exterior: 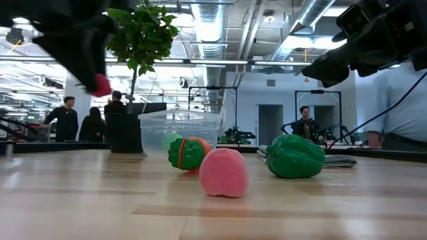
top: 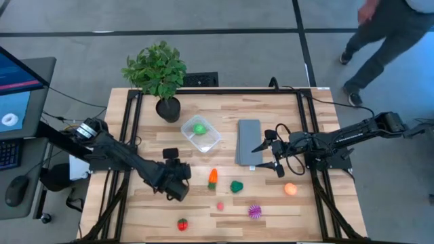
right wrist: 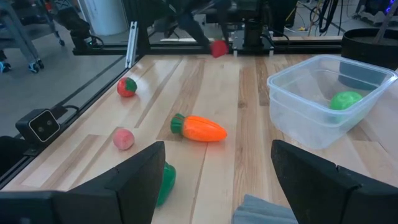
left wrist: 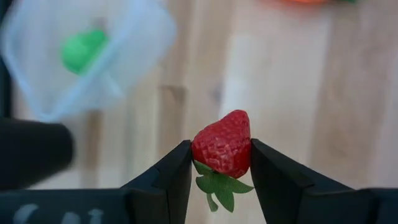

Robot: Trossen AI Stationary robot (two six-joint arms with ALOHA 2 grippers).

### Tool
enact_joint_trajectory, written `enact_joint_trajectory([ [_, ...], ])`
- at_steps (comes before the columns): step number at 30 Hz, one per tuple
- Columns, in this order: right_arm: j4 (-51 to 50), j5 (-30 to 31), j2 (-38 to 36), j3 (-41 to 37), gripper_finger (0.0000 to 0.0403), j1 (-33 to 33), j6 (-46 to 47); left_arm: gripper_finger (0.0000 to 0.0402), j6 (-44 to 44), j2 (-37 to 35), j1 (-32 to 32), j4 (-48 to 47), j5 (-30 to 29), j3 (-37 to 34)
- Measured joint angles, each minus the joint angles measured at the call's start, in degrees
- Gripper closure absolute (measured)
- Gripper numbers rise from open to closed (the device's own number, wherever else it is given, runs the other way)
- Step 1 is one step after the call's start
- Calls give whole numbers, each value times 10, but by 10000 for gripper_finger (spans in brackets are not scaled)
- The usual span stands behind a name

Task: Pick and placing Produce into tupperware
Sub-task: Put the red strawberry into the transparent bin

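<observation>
Red toy strawberry (left wrist: 222, 144) pinched at its sides by left gripper (left wrist: 220, 163) fingers; narrow hold, may slip before reaching the clear plastic tupperware (top: 201, 134). Right gripper (top: 270, 157) fingers stand open, empty.

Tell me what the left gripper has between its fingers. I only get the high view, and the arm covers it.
Observer: The left gripper is shut on a red strawberry. Its green leaves show between the fingers.
Operator: Check whether it is off the table.
Observer: Yes. In the low view the strawberry hangs clear of the table, and it shows above the rim of the tupperware.
Operator: Report the right gripper.
Observer: Its wrist view shows the right gripper open with nothing between the fingers.
</observation>
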Motion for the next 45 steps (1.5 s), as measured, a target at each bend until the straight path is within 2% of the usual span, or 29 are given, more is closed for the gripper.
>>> enact_joint_trajectory([
  [10, 0, 0, 0, 0, 85, 0, 0, 263, 139, 0, 87, 47, -81, 0],
  [18, -8, 0, 0, 0, 85, 0, -2, 263, 281, 0, 178, 138, -80, 0],
  [26, -17, 0, 0, 0, 85, 0, -5, 263, 375, 0, 273, 201, -24, 0],
  [33, -17, 0, 0, 0, 85, 0, -7, 262, 414, 0, 344, 230, 52, 0],
  [45, -26, 0, 0, 0, 85, 0, -15, 258, 434, 2, 400, 249, 123, 0],
])
